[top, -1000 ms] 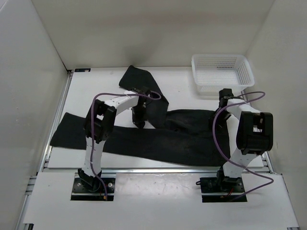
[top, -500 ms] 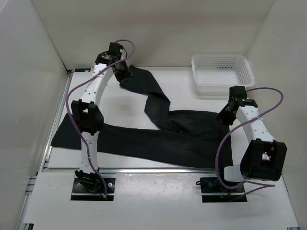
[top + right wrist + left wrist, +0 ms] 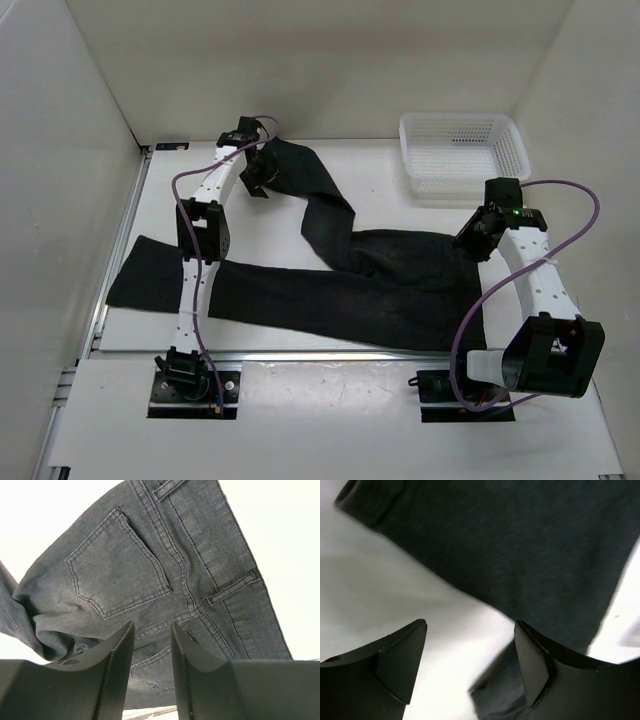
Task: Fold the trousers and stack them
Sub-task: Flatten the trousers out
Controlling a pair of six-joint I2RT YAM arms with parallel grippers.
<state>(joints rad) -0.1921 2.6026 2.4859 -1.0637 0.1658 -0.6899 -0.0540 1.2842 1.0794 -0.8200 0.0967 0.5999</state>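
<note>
Sprawling across the desk (image 3: 400,190), trousers (image 3: 330,290): far leg end just beyond left end effector (image 3: 470,625), wide and empty; seat under right end effector (image 3: 152,630), narrow gap, empty.

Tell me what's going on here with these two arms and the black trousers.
Two robot arms are at work on the trousers, which lie unfolded on the table: one leg along the near edge, the other angled to the far left. The left hand hovers open over that far leg's end, gripping nothing. The right hand hangs over the seat, jaws slightly apart. A white basket sits far right.
</note>
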